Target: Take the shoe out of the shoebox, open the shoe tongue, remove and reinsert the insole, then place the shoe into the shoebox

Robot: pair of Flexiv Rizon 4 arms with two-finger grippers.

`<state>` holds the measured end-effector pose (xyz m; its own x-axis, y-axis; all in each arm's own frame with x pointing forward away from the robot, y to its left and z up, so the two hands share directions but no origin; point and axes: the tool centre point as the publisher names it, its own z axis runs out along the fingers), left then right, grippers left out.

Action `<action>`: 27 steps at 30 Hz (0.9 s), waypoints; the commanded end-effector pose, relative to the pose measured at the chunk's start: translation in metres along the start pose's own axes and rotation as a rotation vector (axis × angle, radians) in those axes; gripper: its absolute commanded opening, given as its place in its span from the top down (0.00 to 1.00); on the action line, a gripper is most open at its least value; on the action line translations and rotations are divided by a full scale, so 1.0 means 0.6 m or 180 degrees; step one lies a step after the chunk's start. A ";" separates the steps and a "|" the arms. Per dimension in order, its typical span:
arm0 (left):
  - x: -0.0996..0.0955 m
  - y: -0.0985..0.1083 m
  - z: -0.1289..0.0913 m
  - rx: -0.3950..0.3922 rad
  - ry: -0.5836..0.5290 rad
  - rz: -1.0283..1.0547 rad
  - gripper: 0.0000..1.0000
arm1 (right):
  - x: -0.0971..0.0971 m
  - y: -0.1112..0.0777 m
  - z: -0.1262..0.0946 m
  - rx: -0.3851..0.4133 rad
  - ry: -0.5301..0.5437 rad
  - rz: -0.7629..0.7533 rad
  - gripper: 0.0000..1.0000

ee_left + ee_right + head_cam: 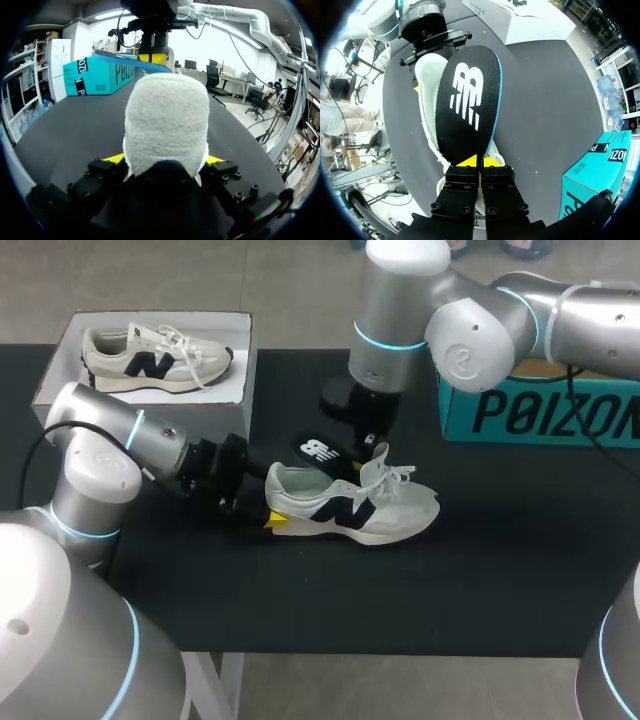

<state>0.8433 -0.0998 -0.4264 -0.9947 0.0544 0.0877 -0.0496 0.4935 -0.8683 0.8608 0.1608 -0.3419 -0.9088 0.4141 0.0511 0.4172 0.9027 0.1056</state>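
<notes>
A white sneaker [352, 505] with a dark side logo lies on its sole on the black table [480, 570], toe to the right. My left gripper [272, 516] is shut on its heel. In the left wrist view the yellow tips press both sides of the fuzzy heel [166, 120], with the gripper [165, 160] around it. My right gripper [360, 447] hovers just behind the shoe's opening, shut on one end of the black insole [320, 452]. In the right wrist view the insole [470, 100] juts out from the gripper [480, 161] over the shoe [427, 100].
An open white shoebox [245, 360] stands at the back left with a second sneaker [150, 358] inside. A teal box [540, 412] sits at the back right, close behind my right arm. The table's front half holds nothing.
</notes>
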 end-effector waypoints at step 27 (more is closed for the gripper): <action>0.000 0.006 0.004 0.0000 -0.0002 0.0000 1.00 | 0.011 0.139 -0.096 -0.1099 0.0368 -0.0156 1.00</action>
<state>0.8431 -0.0992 -0.4269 -0.9947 0.0544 0.0874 -0.0493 0.4937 -0.8682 0.8926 0.2415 -0.2927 -0.9301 0.3332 0.1546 0.3668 0.8191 0.4410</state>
